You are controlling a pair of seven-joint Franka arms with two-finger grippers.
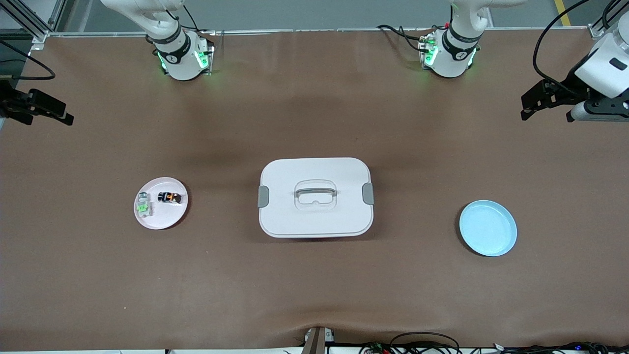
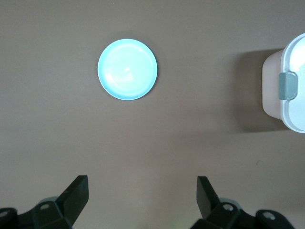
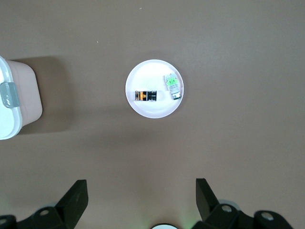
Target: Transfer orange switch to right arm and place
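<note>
My left claw hangs wide open in the air over the left arm's end of the worktop. Nothing is in it. Under it I see the light blue plate, and nothing lies on that plate.

My right claw hangs wide open too, over the right arm's end of the worktop. It holds nothing.

The orange switch lies flat on the small pink plate near the right arm's end of the worktop. It is a tiny black block with an orange middle. From my right wrist I see it there on that plate.

Just beside it on the same plate lies a pale little block with a green middle. The two blocks do not touch.

A big white box with a lid sits in the middle of the worktop, between the two plates. It has a handle on top and a grey clip at each end.
</note>
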